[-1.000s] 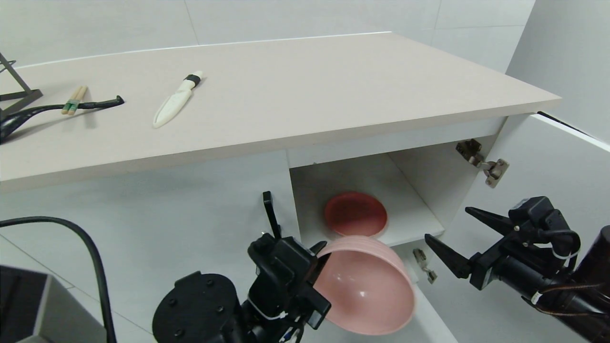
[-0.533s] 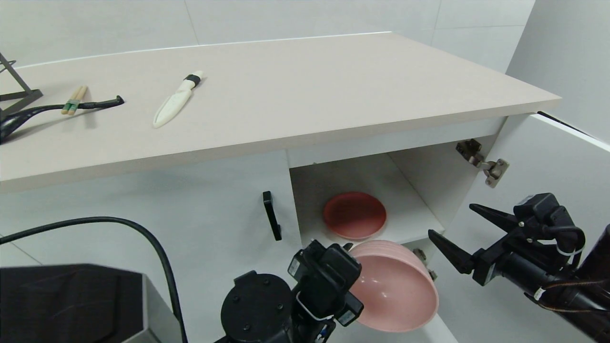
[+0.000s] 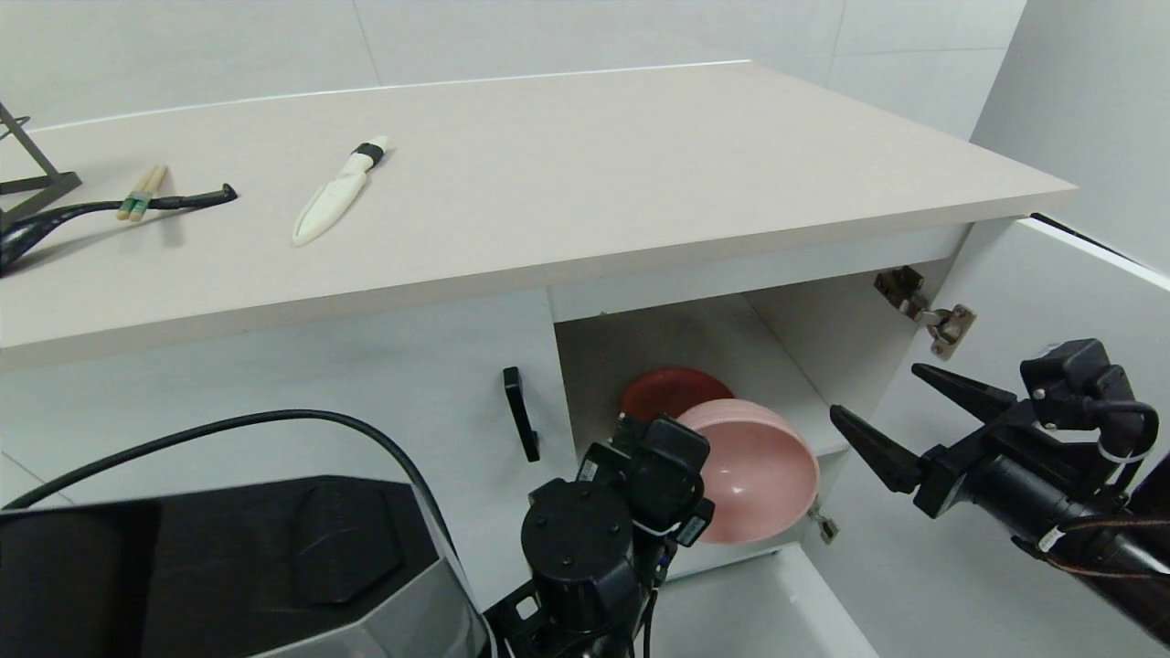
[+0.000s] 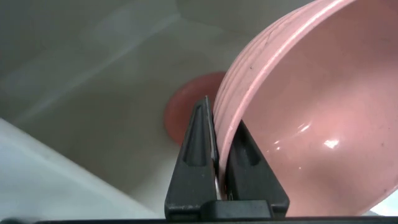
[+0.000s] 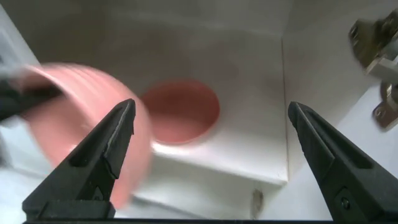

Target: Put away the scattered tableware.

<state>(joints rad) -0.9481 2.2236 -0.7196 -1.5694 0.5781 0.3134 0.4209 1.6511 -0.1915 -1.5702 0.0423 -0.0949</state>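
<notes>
White cabinet [image 3: 827, 334] stands open. Left gripper [image 4: 221, 117] pinches the bowl [image 3: 759, 468] by its rim, tilted over the shelf's [image 3: 788, 402] front edge. Plate [image 3: 665, 391] lies just behind, deeper in. Right gripper [image 3: 873, 391] spread, empty, at bowl's right; left arm nearer.

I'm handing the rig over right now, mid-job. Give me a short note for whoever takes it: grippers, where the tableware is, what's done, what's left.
Left gripper: shut on the rim of the pink bowl, which is tilted at the mouth of the open cabinet and not yet set down.
Right gripper: open, holding nothing, beside the cabinet opening.
Done: the red dish sits on the cabinet shelf.
Left: set the bowl down inside, probably by the red dish. The chopsticks and white knife lie on the countertop, untouched.
</notes>
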